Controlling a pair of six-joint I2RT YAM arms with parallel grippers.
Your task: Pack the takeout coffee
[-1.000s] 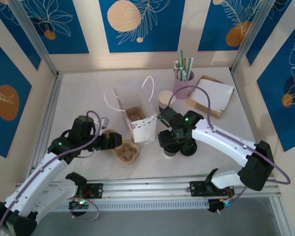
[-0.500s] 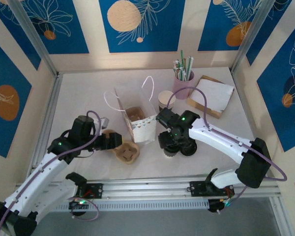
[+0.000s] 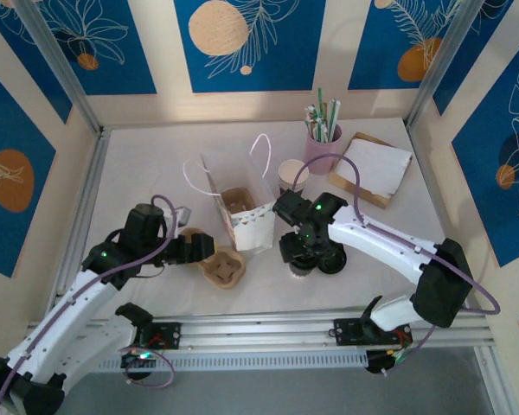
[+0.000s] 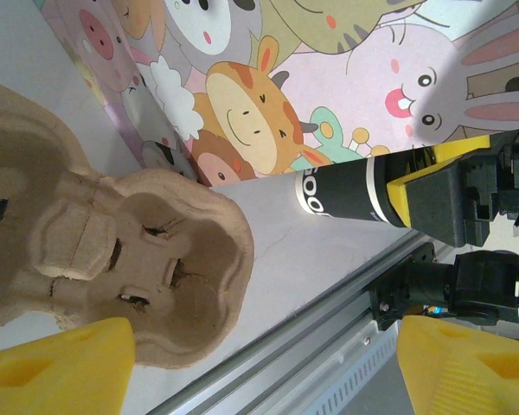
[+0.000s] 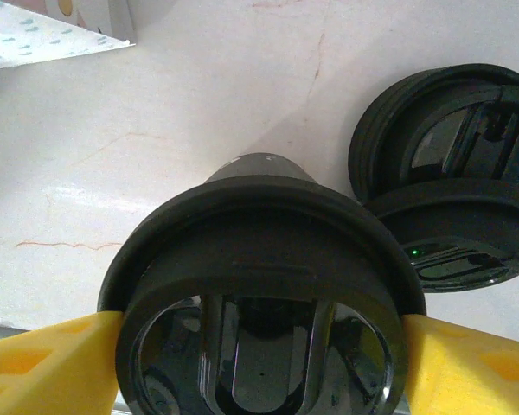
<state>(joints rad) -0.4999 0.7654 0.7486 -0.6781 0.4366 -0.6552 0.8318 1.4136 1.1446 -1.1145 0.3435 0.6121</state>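
The takeout coffee [image 5: 259,251] stands on the table right of the paper bag, its black lid seen close from above, with the cup body mostly hidden under it. My right gripper [image 5: 259,354] has come down over it, and both yellow fingers [image 5: 43,367] press against the lid's rim on opposite sides. From above, the right gripper [image 3: 307,251] covers the coffee [image 3: 299,268]. My left gripper [image 3: 195,248] hangs open just left of a brown pulp cup carrier [image 3: 223,268]. In the left wrist view the carrier [image 4: 112,259] lies beside the left finger [image 4: 52,367].
The open white paper bag [image 3: 242,212] with cartoon animals stands mid-table, another pulp carrier inside it. Loose black lids [image 5: 450,173] lie right of the coffee. Behind are a lidless cup [image 3: 291,175], a pink cup of straws [image 3: 322,138] and a napkin box [image 3: 374,164]. The metal rail [image 3: 259,333] runs along the near edge.
My right gripper's fingers have drawn in onto the lid of the coffee, and the arm has shifted slightly left. The left arm has stayed put.
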